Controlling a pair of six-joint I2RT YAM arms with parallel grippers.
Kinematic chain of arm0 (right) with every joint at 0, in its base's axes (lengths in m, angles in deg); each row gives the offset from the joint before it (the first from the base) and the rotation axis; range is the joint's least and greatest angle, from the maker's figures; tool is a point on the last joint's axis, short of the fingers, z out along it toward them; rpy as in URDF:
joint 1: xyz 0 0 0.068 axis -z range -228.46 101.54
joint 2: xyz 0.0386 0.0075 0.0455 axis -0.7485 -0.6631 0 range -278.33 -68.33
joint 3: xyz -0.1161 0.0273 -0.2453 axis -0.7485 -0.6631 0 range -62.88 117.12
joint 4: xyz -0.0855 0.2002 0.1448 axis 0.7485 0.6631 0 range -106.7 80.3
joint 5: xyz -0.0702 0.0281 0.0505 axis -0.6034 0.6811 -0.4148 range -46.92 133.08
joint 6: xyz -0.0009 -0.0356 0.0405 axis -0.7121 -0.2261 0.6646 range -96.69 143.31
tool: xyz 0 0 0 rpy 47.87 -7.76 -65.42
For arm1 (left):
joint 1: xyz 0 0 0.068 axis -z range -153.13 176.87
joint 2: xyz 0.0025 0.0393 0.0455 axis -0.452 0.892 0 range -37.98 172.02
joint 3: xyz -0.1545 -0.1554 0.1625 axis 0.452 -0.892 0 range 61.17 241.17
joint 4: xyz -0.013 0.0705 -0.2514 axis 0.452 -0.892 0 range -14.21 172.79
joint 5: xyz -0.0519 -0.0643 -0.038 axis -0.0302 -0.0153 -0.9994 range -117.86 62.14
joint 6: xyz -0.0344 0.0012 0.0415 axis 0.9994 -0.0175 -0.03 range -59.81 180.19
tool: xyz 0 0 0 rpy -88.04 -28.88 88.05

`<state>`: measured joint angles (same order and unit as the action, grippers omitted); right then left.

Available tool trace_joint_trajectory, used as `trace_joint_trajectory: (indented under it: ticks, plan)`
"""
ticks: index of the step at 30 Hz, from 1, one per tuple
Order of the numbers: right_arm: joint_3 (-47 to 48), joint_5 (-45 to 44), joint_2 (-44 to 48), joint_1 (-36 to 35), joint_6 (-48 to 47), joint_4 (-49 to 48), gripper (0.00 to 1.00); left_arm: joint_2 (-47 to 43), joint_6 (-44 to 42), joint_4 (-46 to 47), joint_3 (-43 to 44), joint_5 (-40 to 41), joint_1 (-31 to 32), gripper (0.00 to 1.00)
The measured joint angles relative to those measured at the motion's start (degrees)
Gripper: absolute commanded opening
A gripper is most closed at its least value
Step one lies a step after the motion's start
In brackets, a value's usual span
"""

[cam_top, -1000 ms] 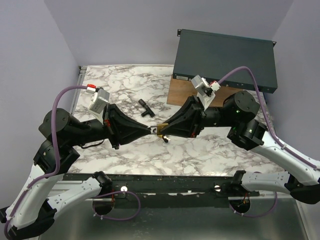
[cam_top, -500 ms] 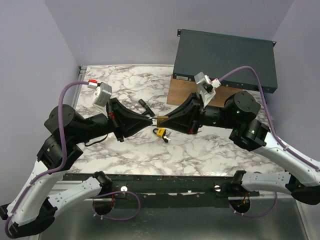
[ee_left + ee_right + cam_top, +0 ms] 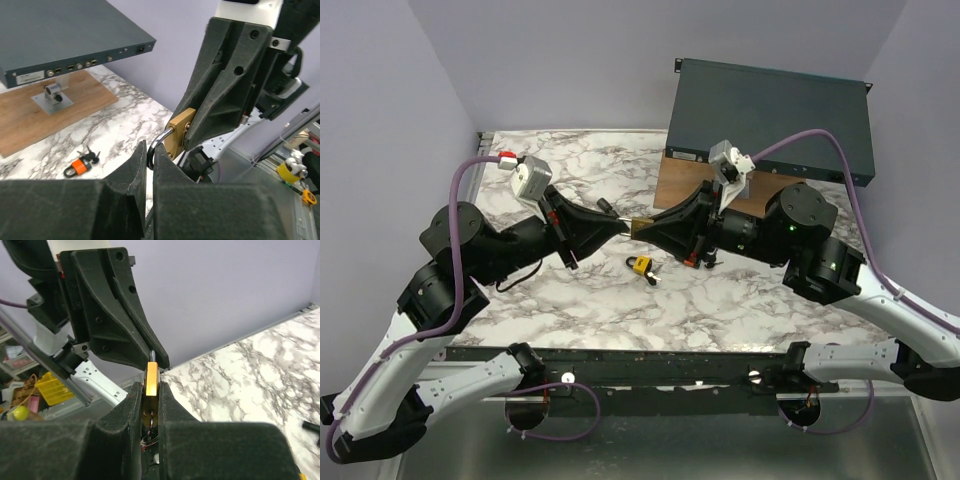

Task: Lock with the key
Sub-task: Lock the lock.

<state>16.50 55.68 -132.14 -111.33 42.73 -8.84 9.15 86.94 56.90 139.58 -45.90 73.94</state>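
A brass padlock (image 3: 639, 225) hangs in the air between both grippers above the marble table. My left gripper (image 3: 621, 226) is shut on its steel shackle (image 3: 159, 141). My right gripper (image 3: 650, 226) is shut on the brass body (image 3: 152, 382), which also shows in the left wrist view (image 3: 179, 132). In the right wrist view, the lock's brass body sits between my fingers. The left gripper (image 3: 150, 152) and right gripper (image 3: 151, 390) meet tip to tip.
A small yellow-orange lock with a bunch of keys (image 3: 641, 266) lies on the table (image 3: 570, 300) below the grippers. Another, orange one shows in the left wrist view (image 3: 77, 166). A dark grey box (image 3: 770, 105) sits on a wooden board (image 3: 682, 182) at back right. A black T-shaped part (image 3: 607, 207) lies behind my left gripper.
Both grippers have moved toward the back together, carrying the brass padlock. The small yellow-orange lock with keys on the table has come into full view beneath them.
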Motion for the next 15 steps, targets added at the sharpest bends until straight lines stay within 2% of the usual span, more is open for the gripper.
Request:
trace_joint_trajectory:
  ticks: [8,15]
  plan:
    - [3.2,-11.1,-2.5,-3.4,-2.6,4.9,0.01,1.8,-2.0,-4.5,1.8,9.6,3.0,0.00]
    - [4.9,-16.4,-3.5,-5.0,-4.1,7.4,0.01,3.8,-2.7,-7.5,4.0,14.5,5.4,0.00]
